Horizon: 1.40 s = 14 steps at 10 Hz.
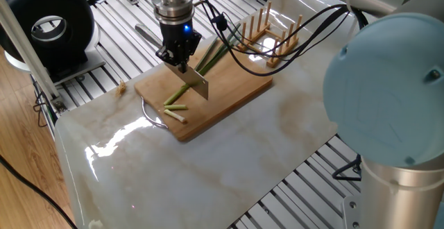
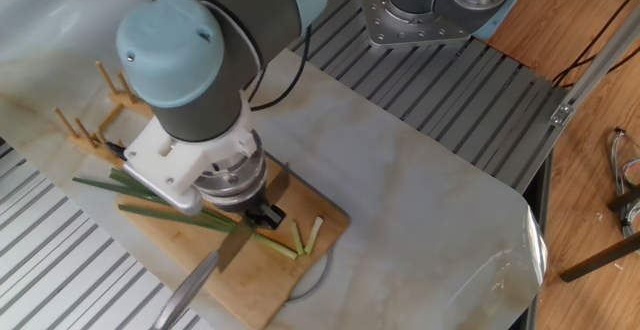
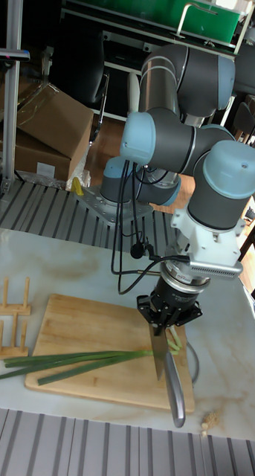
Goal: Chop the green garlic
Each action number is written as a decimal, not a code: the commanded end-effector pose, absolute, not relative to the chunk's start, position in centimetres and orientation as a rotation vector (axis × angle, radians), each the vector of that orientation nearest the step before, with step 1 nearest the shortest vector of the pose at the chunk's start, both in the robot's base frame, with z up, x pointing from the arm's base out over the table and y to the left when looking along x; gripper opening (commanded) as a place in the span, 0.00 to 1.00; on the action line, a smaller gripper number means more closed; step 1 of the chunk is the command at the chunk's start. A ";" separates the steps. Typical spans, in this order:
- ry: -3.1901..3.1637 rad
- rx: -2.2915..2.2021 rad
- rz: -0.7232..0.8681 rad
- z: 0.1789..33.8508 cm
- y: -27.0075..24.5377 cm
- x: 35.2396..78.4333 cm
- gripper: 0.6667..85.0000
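The tool (image 1: 182, 61) is clenched on the knife (image 1: 196, 80), blade pointing down over the wooden cutting board (image 1: 236, 94), right above the green garlic (image 3: 90, 361). That stalk lies along the board, its dark leaves running off the board's edge towards the wooden peg rack (image 1: 270, 35). Two short cut pieces (image 1: 175, 111) rest on the board just beside the blade, the board itself on the marble surface (image 1: 229, 159).

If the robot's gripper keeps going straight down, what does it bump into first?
The gripper points down, holding a steel knife. The blade would probably meet the long green garlic stalk first, then the wooden cutting board beneath.
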<state>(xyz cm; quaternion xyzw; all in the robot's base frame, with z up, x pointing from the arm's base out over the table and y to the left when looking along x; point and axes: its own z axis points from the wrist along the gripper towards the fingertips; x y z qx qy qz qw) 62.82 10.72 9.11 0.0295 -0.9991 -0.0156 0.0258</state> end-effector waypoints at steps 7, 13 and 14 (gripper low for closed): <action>-3.087 0.115 -0.111 7.5 13.0 63.0 0.01; -3.107 0.108 -0.137 7.3 13.5 63.6 0.01; -3.107 0.103 -0.139 7.3 13.6 63.6 0.01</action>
